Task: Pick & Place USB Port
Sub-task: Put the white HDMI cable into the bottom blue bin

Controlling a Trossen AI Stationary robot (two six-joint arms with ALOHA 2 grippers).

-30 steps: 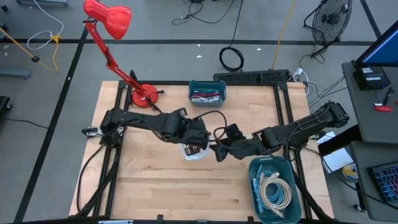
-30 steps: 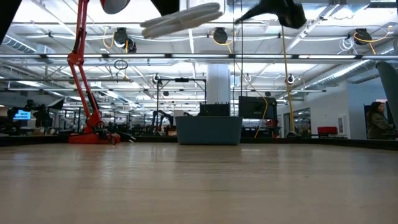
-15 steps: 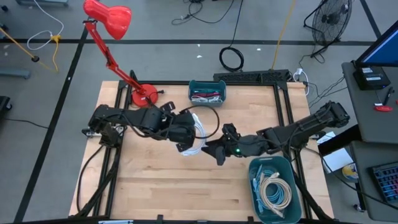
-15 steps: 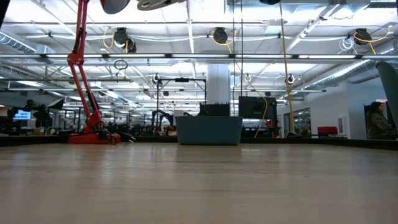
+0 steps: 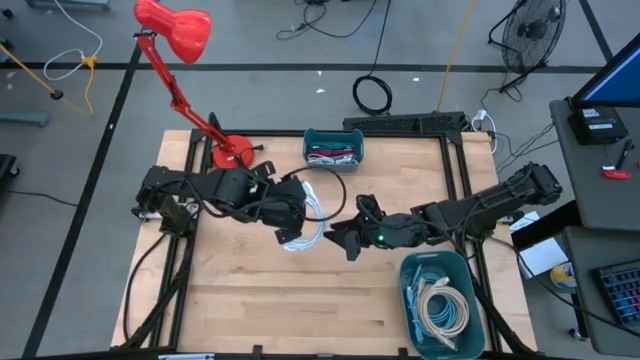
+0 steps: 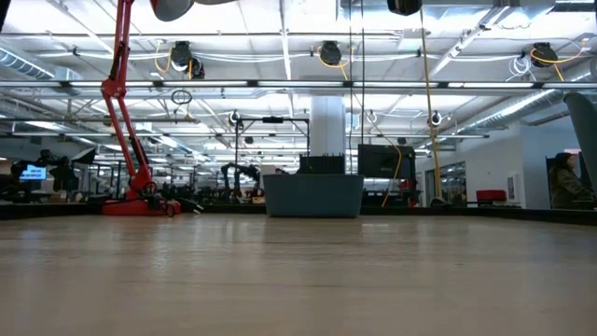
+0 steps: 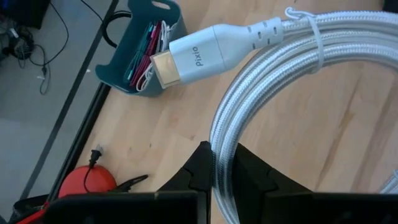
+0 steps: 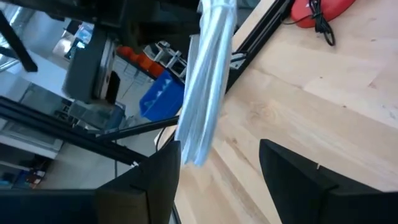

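Above wooden table, left pincer clamps coiled cable (plug toward bin); right pincer gapes, empty.

Grey concrete floor surrounds a light wooden table set in a black metal frame. A red desk lamp stands at the table's far left corner. On the floor beyond lie a coiled black cable and loose cords; a pedestal fan stands far right. A dark desk occupies the right edge. Across the table, the hall shows ceiling trusses with hanging lights, a white column, and a person seated at far right.
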